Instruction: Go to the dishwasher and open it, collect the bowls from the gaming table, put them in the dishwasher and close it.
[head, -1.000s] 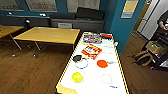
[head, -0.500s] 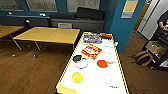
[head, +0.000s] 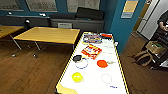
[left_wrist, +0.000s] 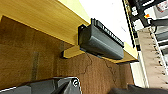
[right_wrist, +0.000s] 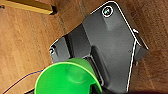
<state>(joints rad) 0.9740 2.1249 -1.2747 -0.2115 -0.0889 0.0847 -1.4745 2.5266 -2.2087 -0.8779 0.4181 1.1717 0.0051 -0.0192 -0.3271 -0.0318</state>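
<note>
A bright green bowl is seen close at the right wrist, its grip not discernible, presumably for carrying, while more bowls are left on the gaming table ahead.

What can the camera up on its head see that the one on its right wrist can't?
The head view alone takes in the gaming table carrying a yellow bowl, an orange bowl and board-game boxes, with a plain wooden table beside it. The right wrist view alone has a bright green bowl, close up. Both show the brown wooden floor.
</note>
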